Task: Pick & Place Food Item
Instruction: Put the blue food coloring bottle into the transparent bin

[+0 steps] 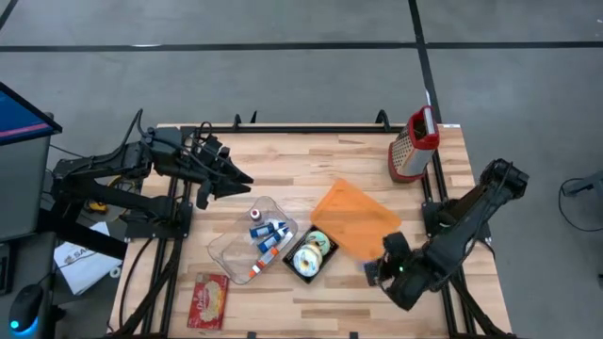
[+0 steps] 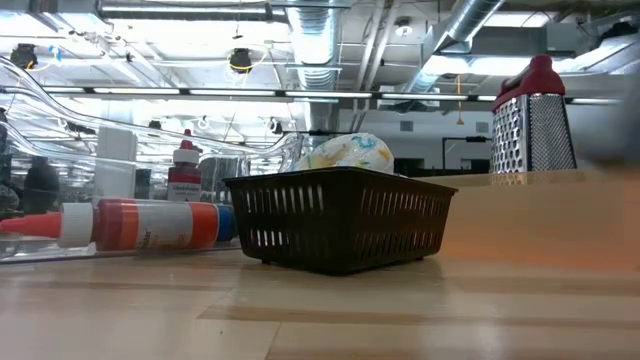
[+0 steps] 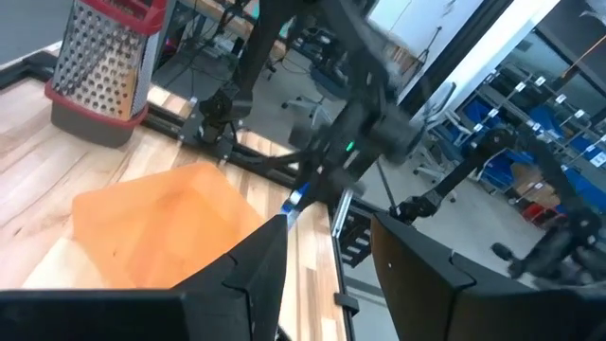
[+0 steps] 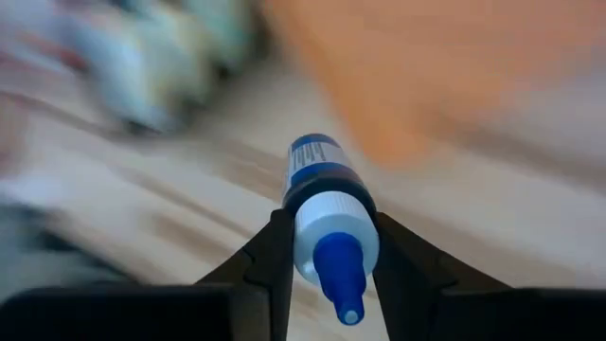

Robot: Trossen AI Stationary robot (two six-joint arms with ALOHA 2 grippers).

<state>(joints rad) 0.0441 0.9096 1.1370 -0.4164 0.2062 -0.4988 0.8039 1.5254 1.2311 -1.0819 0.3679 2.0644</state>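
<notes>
- One blue-capped bottle (image 4: 327,213) sitting between right gripper (image 4: 327,251) fingers, just beside the orange board (image 1: 353,218); jaws pinching its body.
- Judging it light, stiff, slick; gripping mid-body suits.
- Left gripper (image 3: 327,256) hanging part-open, empty.

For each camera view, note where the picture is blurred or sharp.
Right wrist view: blue-capped bottle between the right gripper's fingers sharp, table smeared. Low view: black basket crisp, right side hazy. Left wrist view: right arm streaked. High view: mostly sharp, right gripper slightly blurred.

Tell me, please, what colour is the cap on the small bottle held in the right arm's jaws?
Blue cap on a white collar, clearest in the right wrist view.
</notes>
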